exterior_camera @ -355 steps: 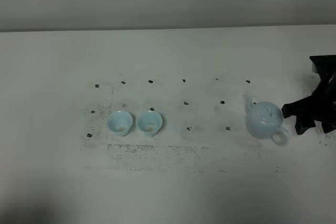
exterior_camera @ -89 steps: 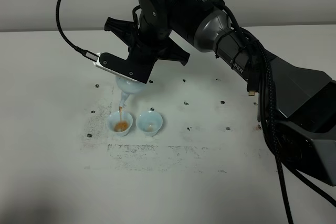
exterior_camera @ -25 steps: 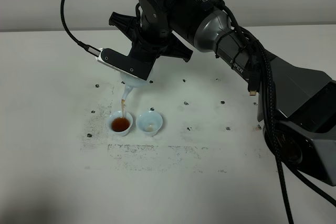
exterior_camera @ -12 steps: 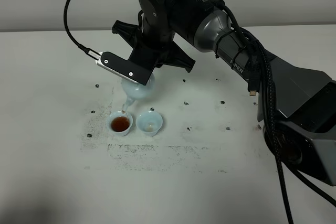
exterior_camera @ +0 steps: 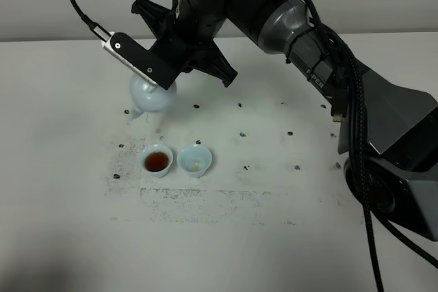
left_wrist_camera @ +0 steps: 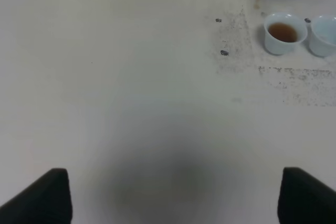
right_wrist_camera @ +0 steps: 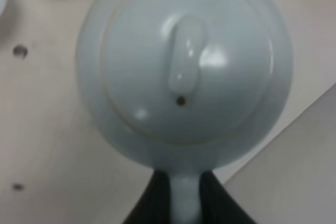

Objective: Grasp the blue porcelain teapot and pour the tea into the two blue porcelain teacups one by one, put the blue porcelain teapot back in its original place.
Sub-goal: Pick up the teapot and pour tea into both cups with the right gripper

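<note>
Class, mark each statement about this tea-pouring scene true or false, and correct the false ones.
1. In the high view, the left teacup holds brown tea. True.
2. The right teacup is full of tea too. False: its inside looks pale, with no brown tea.
3. The teapot is set down and released. False: the right gripper holds it up by its handle.
4. The teapot's lid is on. True.
5. The left gripper grips a teacup. False: it is open and empty.
</note>
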